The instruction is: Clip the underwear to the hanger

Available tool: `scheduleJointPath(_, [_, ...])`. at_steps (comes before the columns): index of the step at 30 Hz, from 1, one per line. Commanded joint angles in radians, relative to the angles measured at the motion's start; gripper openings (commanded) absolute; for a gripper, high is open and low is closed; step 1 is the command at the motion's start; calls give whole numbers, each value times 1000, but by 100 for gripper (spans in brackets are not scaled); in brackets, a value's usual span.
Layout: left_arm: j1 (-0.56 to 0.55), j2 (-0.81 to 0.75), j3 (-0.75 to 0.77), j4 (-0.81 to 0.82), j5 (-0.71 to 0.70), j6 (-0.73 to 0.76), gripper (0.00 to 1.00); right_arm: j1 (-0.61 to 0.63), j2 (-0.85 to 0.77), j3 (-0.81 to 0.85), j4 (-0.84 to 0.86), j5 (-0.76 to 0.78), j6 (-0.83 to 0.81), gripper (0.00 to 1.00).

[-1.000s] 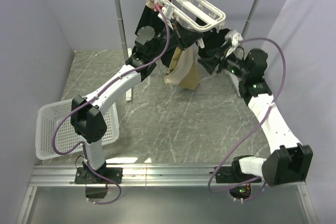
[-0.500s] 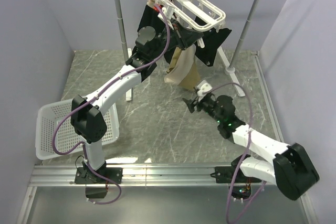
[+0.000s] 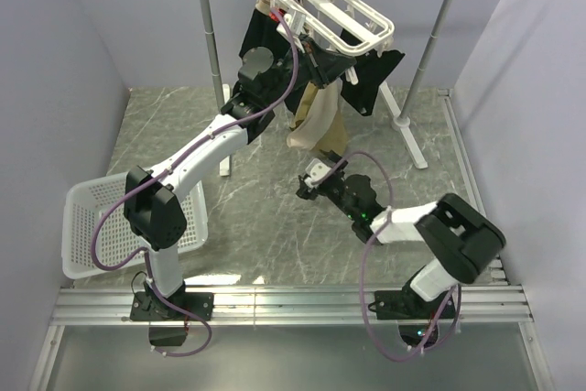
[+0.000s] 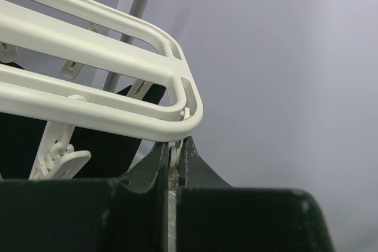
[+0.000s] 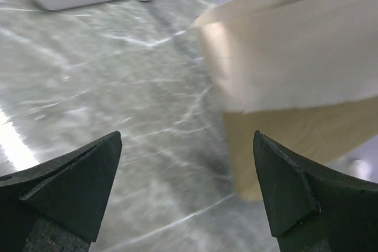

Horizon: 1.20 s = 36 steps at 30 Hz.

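Hanging under the near corner of the hanger (image 3: 341, 8), the underwear (image 3: 320, 121) shows whole only in the overhead view, which hides how the left gripper (image 3: 316, 59) jaws stand. Left wrist view fills that in: fingers (image 4: 144, 172) pinched on a clip (image 4: 173, 159) just below the frame's rounded corner. Right wrist view shows the right gripper (image 5: 186, 137) spread wide, holding nothing, low over the table (image 5: 106, 75) beside the underwear's bottom edge.

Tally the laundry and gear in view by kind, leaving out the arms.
Tan underwear: 1
Black garments: 2
White clip hanger: 1
Pole rack: 1
White basket: 1
Total: 6
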Motion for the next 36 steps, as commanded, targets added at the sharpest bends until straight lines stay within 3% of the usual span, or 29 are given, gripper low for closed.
scheduleJointPath(1, [-9,-45,-1,35,-11,17,0,18,70,87,211,100,-124,99])
scheduleJointPath(7, [-10,-45,3,29,-7,25,0,87,259,121,507,228,-236,100])
scheduleJointPath(16, [-9,-30,31,15,10,31,0,117,448,205,727,344,-342,100])
scheduleJointPath(36, [-10,-13,52,-7,18,43,0,133,419,261,730,407,-391,100])
